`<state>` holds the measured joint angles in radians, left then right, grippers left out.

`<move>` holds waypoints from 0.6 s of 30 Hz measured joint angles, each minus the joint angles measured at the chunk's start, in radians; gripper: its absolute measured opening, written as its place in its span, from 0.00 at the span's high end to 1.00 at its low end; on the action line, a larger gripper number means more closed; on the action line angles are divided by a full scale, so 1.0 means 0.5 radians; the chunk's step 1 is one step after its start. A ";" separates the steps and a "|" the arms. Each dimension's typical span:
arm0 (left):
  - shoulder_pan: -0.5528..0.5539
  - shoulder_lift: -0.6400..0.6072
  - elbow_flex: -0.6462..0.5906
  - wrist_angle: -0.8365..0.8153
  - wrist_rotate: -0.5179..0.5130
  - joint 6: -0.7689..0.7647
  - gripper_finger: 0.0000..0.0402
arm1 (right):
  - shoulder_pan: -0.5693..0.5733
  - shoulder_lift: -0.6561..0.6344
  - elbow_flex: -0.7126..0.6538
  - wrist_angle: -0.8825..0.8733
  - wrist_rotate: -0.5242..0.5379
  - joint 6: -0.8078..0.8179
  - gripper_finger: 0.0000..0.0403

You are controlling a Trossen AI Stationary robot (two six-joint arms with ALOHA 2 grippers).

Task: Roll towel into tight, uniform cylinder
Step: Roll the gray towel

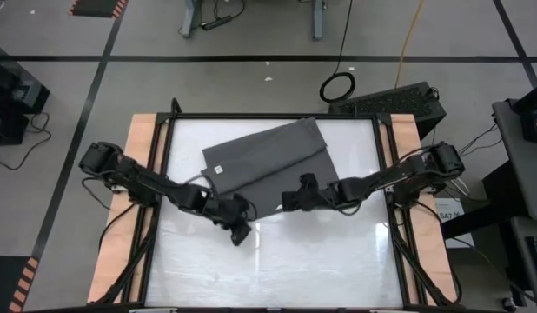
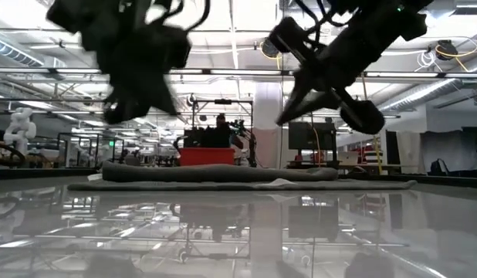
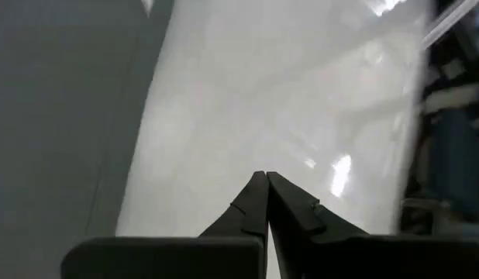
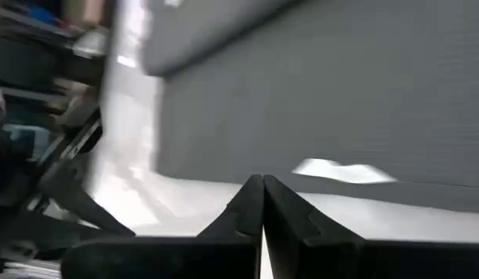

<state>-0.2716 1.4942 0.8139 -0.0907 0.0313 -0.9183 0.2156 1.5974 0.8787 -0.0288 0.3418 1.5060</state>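
The dark grey towel lies flat on the far middle of the white table, with a thicker folded part on top of a flat layer. A small white tag sits at its left edge. My left gripper is shut and hangs over bare table just near of the towel's near left corner; the towel shows beside it. My right gripper is shut and hangs above the towel's near edge. In the low view both grippers are clear above the cloth.
The glossy white tabletop stretches bare across the near half. Wooden side strips and a black frame border the table left and right. A person stands far behind the table in the room.
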 joint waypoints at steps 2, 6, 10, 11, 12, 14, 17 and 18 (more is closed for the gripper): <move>0.075 -0.127 0.043 -0.250 -0.052 0.039 0.97 | 0.036 0.085 0.056 0.118 0.082 0.002 1.00; 0.297 -0.409 0.122 -0.770 -0.165 0.159 0.96 | 0.038 0.350 0.347 0.105 0.100 -0.071 1.00; 0.607 -0.669 0.124 -1.113 -0.187 0.385 0.89 | -0.013 0.656 0.743 0.105 -0.001 -0.232 1.00; 0.686 -0.720 0.124 -1.184 -0.201 0.452 0.86 | -0.035 0.728 0.849 0.092 -0.062 -0.281 1.00; 0.768 -0.759 0.124 -1.234 -0.210 0.530 0.84 | -0.058 0.801 0.951 0.059 -0.129 -0.337 1.00; 0.929 -0.799 0.125 -1.298 -0.216 0.709 0.79 | -0.097 0.946 1.155 -0.038 -0.239 -0.424 1.00; 1.142 -0.807 0.124 -1.330 -0.137 0.866 0.74 | -0.151 1.137 1.409 -0.185 -0.376 -0.508 1.00; 1.203 -0.806 0.124 -1.331 -0.103 0.877 0.72 | -0.169 1.195 1.489 -0.239 -0.409 -0.531 1.00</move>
<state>0.3300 1.0910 0.8761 -0.7559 -0.0204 -0.4795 0.1313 2.1951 1.6234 -0.1485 0.1373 1.2408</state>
